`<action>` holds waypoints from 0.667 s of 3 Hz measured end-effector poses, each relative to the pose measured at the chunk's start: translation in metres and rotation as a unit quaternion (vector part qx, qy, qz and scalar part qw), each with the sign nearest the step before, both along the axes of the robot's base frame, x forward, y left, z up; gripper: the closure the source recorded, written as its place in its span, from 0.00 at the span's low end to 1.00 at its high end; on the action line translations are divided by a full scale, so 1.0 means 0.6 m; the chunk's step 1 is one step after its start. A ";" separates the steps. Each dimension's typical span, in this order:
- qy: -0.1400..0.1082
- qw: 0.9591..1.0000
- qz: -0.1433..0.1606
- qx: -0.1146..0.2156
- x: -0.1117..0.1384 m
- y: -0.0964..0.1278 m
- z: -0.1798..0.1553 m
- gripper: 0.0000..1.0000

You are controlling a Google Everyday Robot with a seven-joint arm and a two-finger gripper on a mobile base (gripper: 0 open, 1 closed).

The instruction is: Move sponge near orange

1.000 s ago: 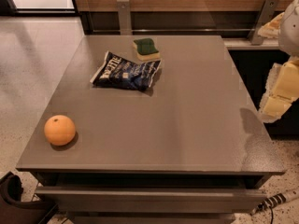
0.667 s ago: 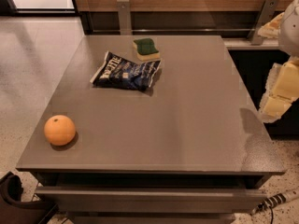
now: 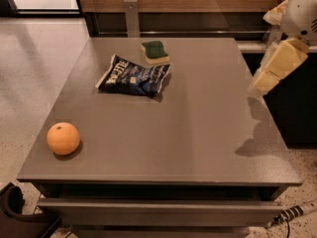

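Observation:
The sponge [image 3: 155, 52], dark green on a pale yellow base, lies at the far middle of the grey table [image 3: 198, 133]. The orange [image 3: 63, 138] sits at the table's near left corner, far from the sponge. My gripper [image 3: 264, 81], cream-coloured, hangs in the air over the table's right edge, well to the right of the sponge and across the table from the orange. It holds nothing that I can see.
A dark blue snack bag [image 3: 133, 77] lies just in front of and left of the sponge. A wooden wall with a metal rail [image 3: 131, 14] runs behind the table. A dark cabinet [image 3: 292, 108] stands to the right. A cable [image 3: 292, 214] lies on the floor at lower right.
My gripper has moved a little to the left, toward the table's right edge. The sponge, bag and orange have not moved.

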State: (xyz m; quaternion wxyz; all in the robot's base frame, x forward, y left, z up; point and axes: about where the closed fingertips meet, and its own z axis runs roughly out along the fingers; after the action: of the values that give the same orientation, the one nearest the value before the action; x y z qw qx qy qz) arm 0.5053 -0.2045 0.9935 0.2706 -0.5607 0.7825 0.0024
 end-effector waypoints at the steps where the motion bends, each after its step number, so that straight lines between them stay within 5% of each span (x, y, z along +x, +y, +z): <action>1: -0.038 0.995 -0.018 0.094 0.083 0.037 0.010 0.00; 2: -0.074 0.975 -0.028 0.208 0.177 0.109 0.019 0.00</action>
State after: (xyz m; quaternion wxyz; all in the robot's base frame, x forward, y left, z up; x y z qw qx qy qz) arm 0.6115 -0.1392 1.0050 0.4386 -0.4686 0.7580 0.1161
